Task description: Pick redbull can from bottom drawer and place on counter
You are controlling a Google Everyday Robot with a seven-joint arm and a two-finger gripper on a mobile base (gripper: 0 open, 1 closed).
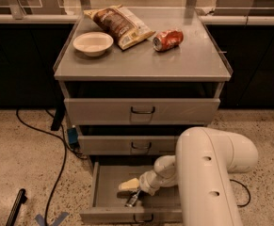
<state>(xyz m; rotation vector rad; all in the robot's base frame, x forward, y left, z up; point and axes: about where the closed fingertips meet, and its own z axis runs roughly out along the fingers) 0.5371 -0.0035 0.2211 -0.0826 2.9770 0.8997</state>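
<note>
The bottom drawer (97, 188) is pulled open under two shallower shut drawers. The redbull can (132, 199), small, silver and dark, lies on its side on the drawer floor near the front. My gripper (129, 186) reaches down into the drawer from the right, its pale tip right over the can's upper end. My thick white arm (207, 173) fills the lower right and hides the drawer's right part. The counter (141, 62) is the grey cabinet top above.
On the counter lie a red soda can (168, 39) on its side, a brown chip bag (119, 25) and a white bowl (93, 43). A black cable (56, 173) runs over the speckled floor on the left. Dark cupboards stand behind.
</note>
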